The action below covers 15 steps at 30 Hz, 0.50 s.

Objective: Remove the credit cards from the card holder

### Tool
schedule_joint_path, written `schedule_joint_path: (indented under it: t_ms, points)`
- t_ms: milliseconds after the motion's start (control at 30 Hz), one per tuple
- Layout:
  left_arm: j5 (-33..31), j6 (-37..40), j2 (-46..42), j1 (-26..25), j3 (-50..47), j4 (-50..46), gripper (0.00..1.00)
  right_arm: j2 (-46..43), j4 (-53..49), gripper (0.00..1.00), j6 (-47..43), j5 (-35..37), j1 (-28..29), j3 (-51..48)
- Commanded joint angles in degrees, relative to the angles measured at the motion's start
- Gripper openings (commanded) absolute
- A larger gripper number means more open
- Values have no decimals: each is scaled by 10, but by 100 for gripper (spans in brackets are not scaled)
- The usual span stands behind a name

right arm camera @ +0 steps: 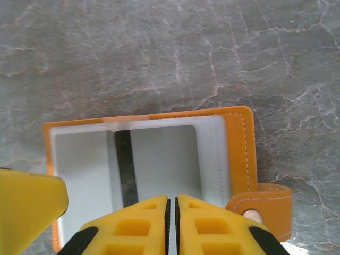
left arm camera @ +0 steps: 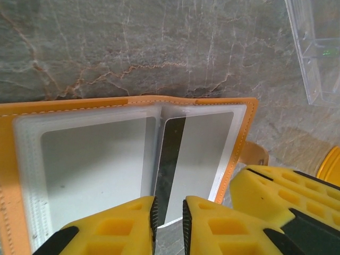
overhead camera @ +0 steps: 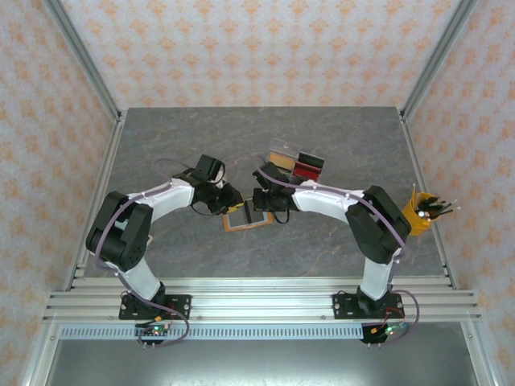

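The orange card holder [overhead camera: 241, 223] lies open on the grey table between both arms. Its clear sleeves hold pale credit cards: one [left arm camera: 95, 170] in the left page and one with a black stripe [left arm camera: 202, 154] in the right page. My left gripper [left arm camera: 169, 215] stands narrowly open, its pads on either side of the striped card's near edge. My right gripper [right arm camera: 171, 212] is shut over the right page. What exactly sits between its pads is hidden. The snap strap [right arm camera: 260, 204] sticks out to the right.
A clear plastic case [overhead camera: 294, 161] with tan, black and red blocks stands just behind the grippers, and its corner [left arm camera: 319, 48] shows at upper right in the left wrist view. A yellow cup of pens [overhead camera: 420, 213] stands at the right edge. The two grippers are nearly touching.
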Motion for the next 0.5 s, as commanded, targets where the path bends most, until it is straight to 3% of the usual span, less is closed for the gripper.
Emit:
schedule_joint_path:
  t_ms: [0, 200, 467]
  points:
    - [15, -10, 16, -9, 9, 26, 22, 13, -43, 13, 7, 27, 1, 21]
    - [39, -20, 41, -16, 16, 48, 23, 24, -48, 13, 13, 32, 0, 17]
    - [22, 0, 59, -18, 27, 23, 25, 37, -46, 13, 20, 26, -5, 8]
